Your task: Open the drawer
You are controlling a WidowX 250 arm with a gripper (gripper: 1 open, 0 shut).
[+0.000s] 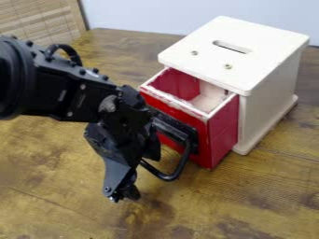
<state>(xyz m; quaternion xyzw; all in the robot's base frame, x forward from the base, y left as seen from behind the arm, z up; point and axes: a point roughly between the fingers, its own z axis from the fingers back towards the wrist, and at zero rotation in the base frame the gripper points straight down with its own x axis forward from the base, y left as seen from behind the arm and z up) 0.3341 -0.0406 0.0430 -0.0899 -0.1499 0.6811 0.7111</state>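
Red-fronted drawer (200, 117), red-walled, black loop handle (173, 159): partly out of white box (256, 70). Black end effector (121, 193): open, empty, beside handle, apparently released.

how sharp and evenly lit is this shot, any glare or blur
Camera view: soft, low resolution throughout; even light, no hard glare; white box casing is bright but keeps its slot; the black tool blends into the dark arm, detail lost; red-fronted drawer reads clearly.
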